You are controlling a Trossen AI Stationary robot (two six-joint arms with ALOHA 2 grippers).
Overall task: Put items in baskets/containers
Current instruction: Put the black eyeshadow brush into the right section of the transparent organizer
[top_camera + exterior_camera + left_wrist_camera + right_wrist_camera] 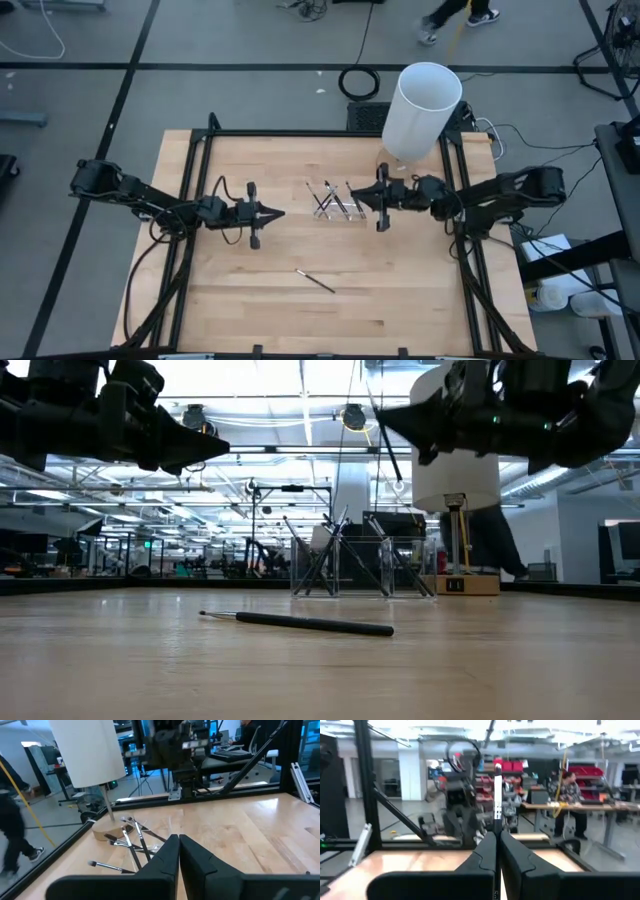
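No readable writing; right end effector pinches a stick, left pressed together.

Pale smooth wooden table, clear glossy plastic tray, matt dark sticks, matt white cylinder.

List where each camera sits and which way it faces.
High: above the table, looking straight down; both arms, left hand and right hand flanking the clear tray.
Low: at tabletop height, looking level across at the loose stick; both hands overhead.
Left wrist: on the left arm, facing tray and white cylinder; left hand at bottom.
Right wrist: on the right arm, facing the room; right hand pinching a held stick.
Shared: high and low both show the loose stick.
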